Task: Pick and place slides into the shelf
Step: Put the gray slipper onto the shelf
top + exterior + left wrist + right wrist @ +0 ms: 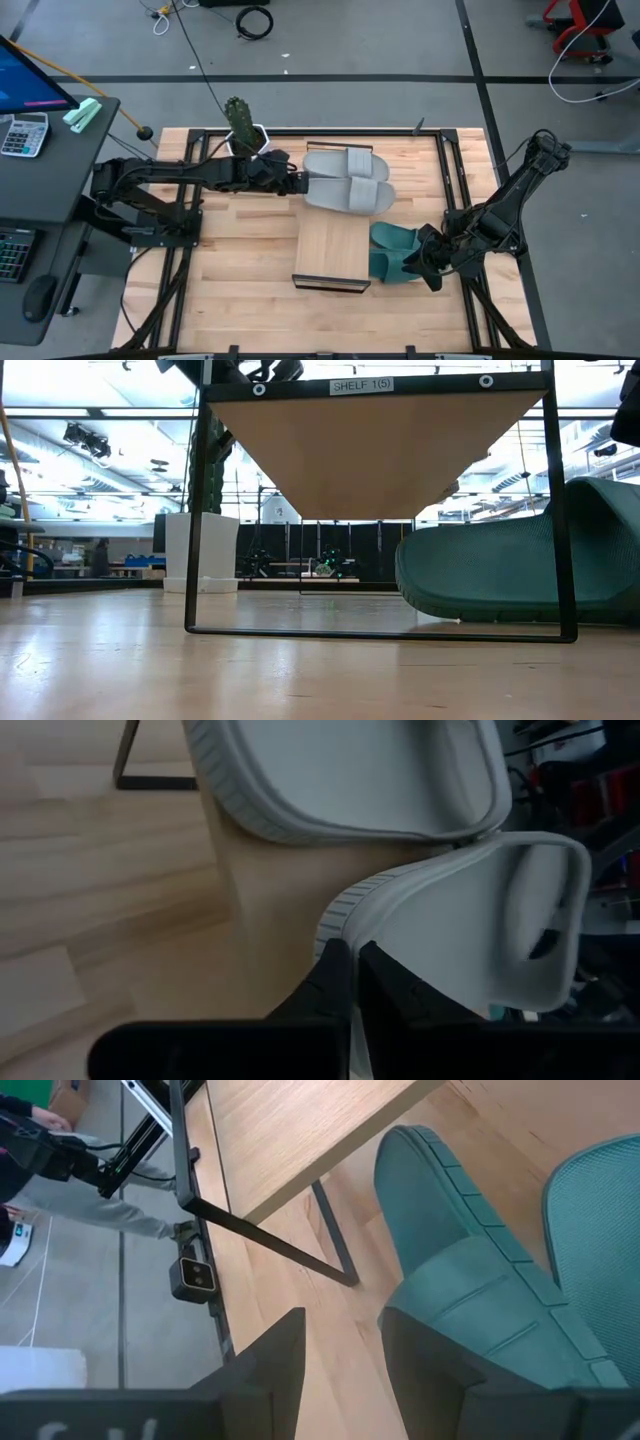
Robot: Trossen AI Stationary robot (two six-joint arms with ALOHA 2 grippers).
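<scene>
Teal slides (392, 252) sit beside open right jaws (424, 268); left jaws (303, 183) pinch grey slide (350, 193), atop the shelf.

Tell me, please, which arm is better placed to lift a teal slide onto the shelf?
Right. Its hand sits open beside the teal slides next to the shelf, while the left hand is across at the grey slides.

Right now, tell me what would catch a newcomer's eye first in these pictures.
The pair of grey slides lies on the far end of the shelf, with the left end effector pinched shut on the nearer one's edge. Beside the shelf's right side, the teal slides sit on the table, the right end effector open at one of them.
</scene>
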